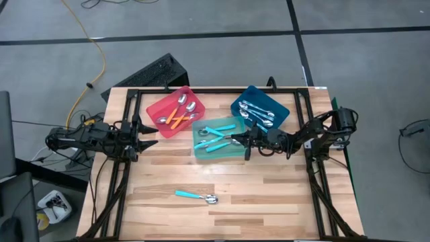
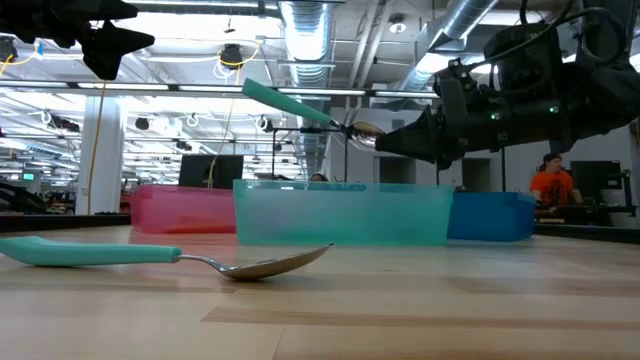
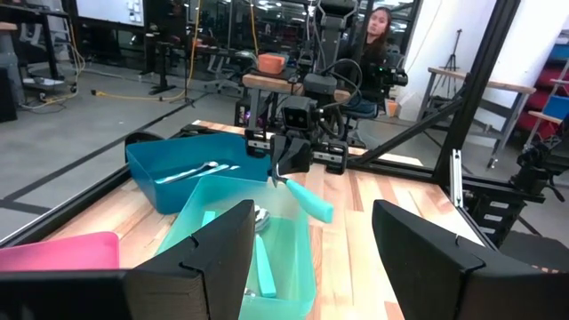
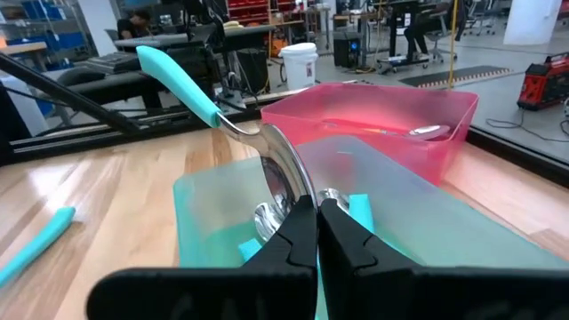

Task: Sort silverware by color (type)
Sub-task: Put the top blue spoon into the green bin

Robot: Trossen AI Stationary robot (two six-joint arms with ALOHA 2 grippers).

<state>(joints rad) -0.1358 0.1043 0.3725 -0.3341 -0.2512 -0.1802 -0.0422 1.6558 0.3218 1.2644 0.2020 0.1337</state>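
Over the teal tray (image 1: 216,153) our right fingers (image 4: 316,216) pinched a teal spoon (image 2: 300,104) by its bowl; that tilted handle could've tipped it out onto the worktop (image 1: 269,195). Left fingers (image 3: 311,258) sat open.

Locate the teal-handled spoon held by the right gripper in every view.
High: spoon over the teal tray, at right gripper.
Low: upper middle, above the tray.
Left wrist: centre.
Right wrist: upper left.
Shared landmark: teal tray.

Right pincer (image 1: 246,140) clamped shut; left pincer (image 1: 152,128) spread wide.
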